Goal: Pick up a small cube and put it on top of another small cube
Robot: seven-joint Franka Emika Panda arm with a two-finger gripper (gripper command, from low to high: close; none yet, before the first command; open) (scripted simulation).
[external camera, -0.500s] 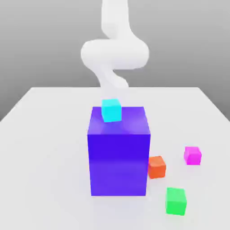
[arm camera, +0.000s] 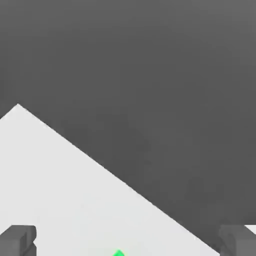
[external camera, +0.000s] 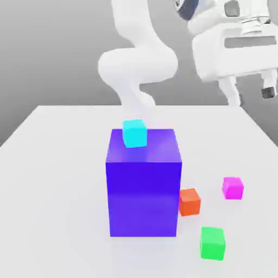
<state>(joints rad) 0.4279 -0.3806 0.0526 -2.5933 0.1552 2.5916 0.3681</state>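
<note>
A: Where do we see the claw (external camera: 251,95)?
B: High at the exterior view's right, spread wide, holding nothing.
A: And the small cube (external camera: 233,188)?
B: On the white surface (external camera: 54,179), near the orange cube (external camera: 189,201).

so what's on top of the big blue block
A small cyan cube sits on the big blue block, near the back edge of its top face. Nothing else is on it. The table right behind the block is covered, so what lies there cannot be seen.
</note>
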